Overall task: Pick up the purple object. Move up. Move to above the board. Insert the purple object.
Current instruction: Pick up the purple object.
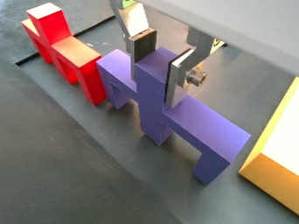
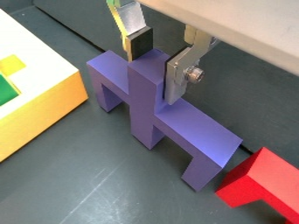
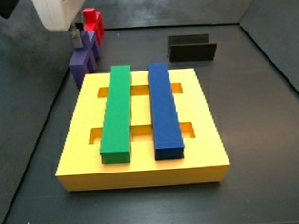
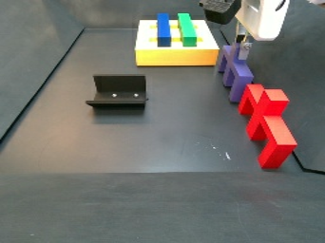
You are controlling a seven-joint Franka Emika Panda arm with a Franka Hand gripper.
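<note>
No text, label, brand or number can be read in any view. The gripper (image 2: 160, 59), over the purple object (image 2: 158, 118), bears no marking. The board (image 3: 143, 124) carries none either.

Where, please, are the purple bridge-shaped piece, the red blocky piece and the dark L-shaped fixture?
Purple bridge-shaped piece (image 2: 197, 131): wrist view, crossbar top.
Red blocky piece (image 4: 268, 114): side view, its middle.
Dark L-shaped fixture (image 4: 118, 91): side view, upright plate.

Pincer (image 2: 162, 59): fingers (image 2: 183, 74) flat brushed silver metal, dull sheen; pads matt black, rubber-like.
Purple object (image 1: 176, 114): smooth matt plastic look, flat faces, crisp edges.
Red piece (image 1: 65, 52): same smooth matt finish.
Board (image 3: 141, 153): smooth yellow, matt.
Green bar (image 3: 116, 111), blue bar (image 3: 164, 103): smooth, slight sheen.
Floor (image 4: 152, 142): dark grey, matt, faintly scuffed.
Fixture (image 4: 118, 91): matt black.
</note>
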